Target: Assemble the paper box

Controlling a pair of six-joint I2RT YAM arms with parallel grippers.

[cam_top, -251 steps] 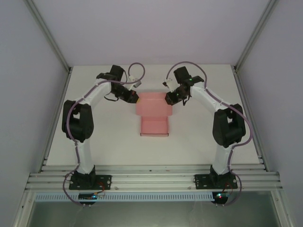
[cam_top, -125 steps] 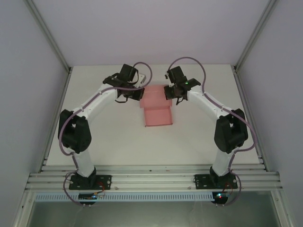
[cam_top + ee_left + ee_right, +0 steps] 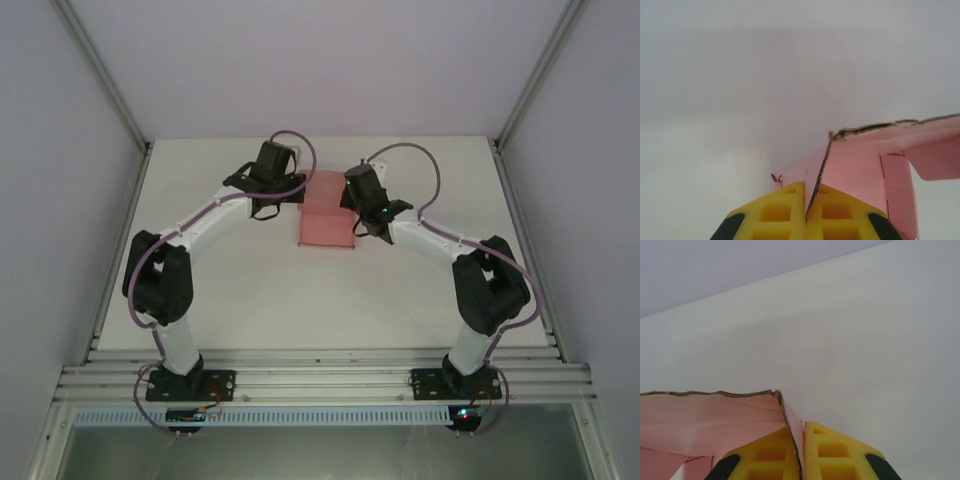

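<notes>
**Top external view.** Locate the plain pink thin-card paper box (image 3: 325,222) on the flat white worktop (image 3: 250,285), close to the far edge and roughly midway between the left and right edges. Note the left end effector (image 3: 297,197) at the left side of the paper box and the right end effector (image 3: 350,197) at its right side, both against the card. Cannot tell the finger spacing from this height.

**Left wrist view.** Observe the yellow moulded fingers (image 3: 782,212) pressed together on a thin upright panel of the paper box (image 3: 860,160), with its rough brown-edged rim rising from between them. Read the left end effector (image 3: 805,189) as clamped on the card. See further pink panels and a flap to the right.

**Right wrist view.** Observe the same arrangement mirrored: yellow fingers (image 3: 832,452) closed on an upright panel edge of the paper box (image 3: 715,415), with the pink wall extending left. Read the right end effector (image 3: 801,432) as clamped on the card.
</notes>
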